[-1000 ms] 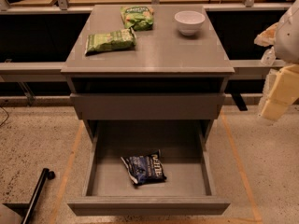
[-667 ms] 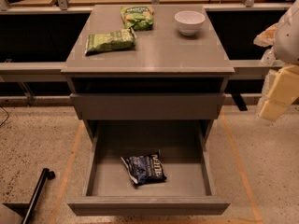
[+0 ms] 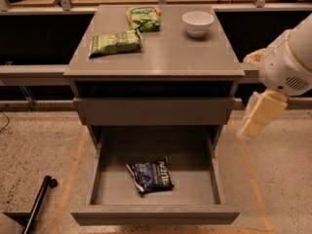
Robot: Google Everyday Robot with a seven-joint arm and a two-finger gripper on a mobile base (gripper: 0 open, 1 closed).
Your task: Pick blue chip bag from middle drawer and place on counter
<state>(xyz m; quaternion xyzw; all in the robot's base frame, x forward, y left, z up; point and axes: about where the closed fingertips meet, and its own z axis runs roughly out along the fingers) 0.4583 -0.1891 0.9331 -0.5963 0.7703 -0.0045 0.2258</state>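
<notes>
The blue chip bag (image 3: 151,176) lies flat on the floor of the open middle drawer (image 3: 100,160), near the front centre and slightly tilted. The drawer is pulled fully out below the cabinet. The counter (image 3: 161,57) is the grey cabinet top above it. My gripper (image 3: 257,117) hangs as a cream-coloured piece below the white arm (image 3: 287,62), to the right of the cabinet at the height of the closed drawer front. It is apart from the bag and above it to the right. Nothing shows in it.
Two light-green snack bags (image 3: 115,43) (image 3: 143,17) and a white bowl (image 3: 198,22) sit on the counter's back half. A closed grey drawer front (image 3: 153,110) is above the open drawer. A black pole (image 3: 38,204) lies on the speckled floor at lower left.
The arm and gripper have moved left, closer to the cabinet's right side, and slightly down. The bag and drawer have not moved.
</notes>
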